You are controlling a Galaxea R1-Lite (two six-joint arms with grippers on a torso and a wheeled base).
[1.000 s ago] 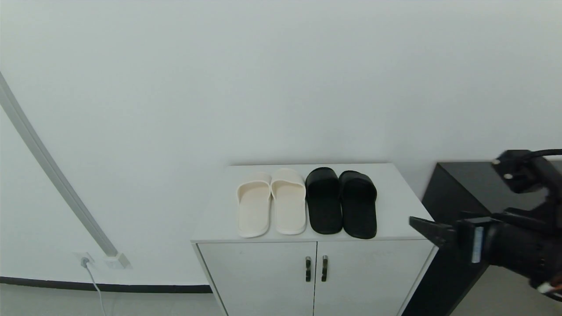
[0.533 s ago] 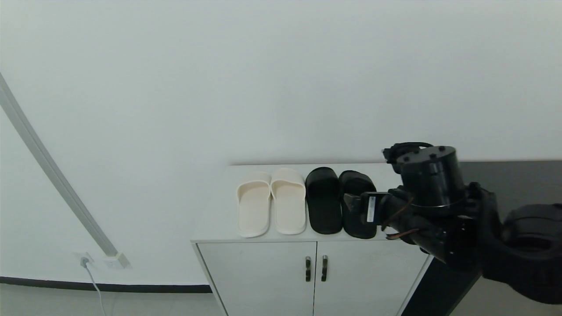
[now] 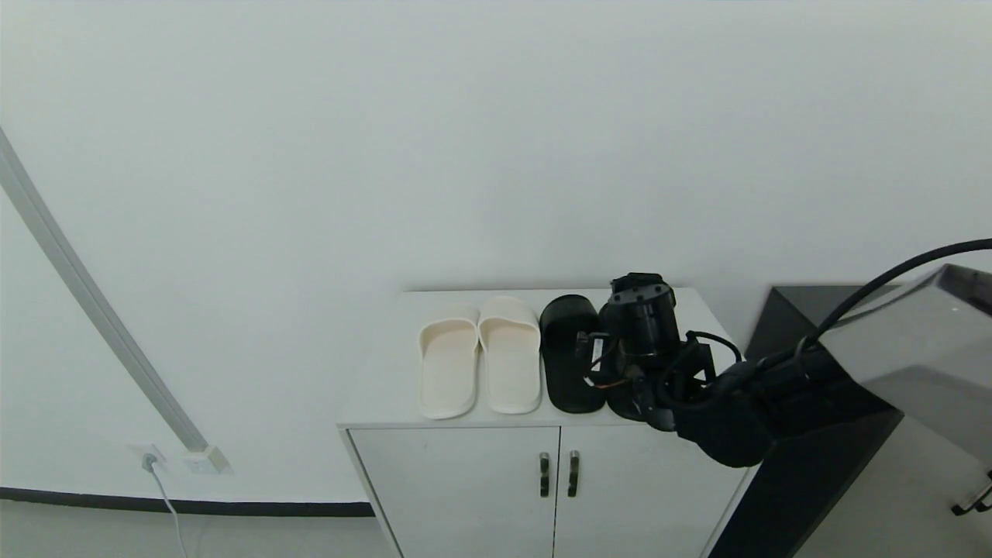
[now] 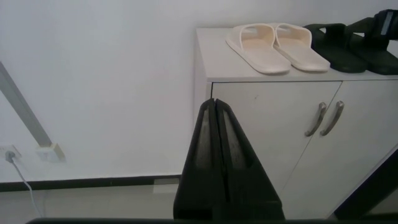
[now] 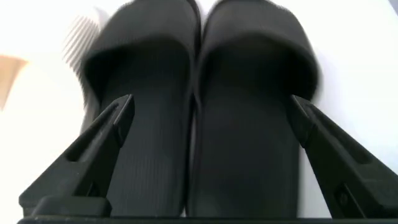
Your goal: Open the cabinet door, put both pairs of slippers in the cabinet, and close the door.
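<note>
Black slippers sit atop the cabinet, my wide-open right hand over them (left hand closed).

Your white cabinet stands with its back to the wall. Both of its doors are shut, and the handles sit side by side at the middle seam. On its top you have two pairs of slippers in one row, toes toward the wall and heels close to the front edge. The white pair lies on the left half, a little in from the left edge. The black pair lies just beside it on the right. Its right slipper is partly hidden, so you cannot tell how near the right edge it reaches.
</note>
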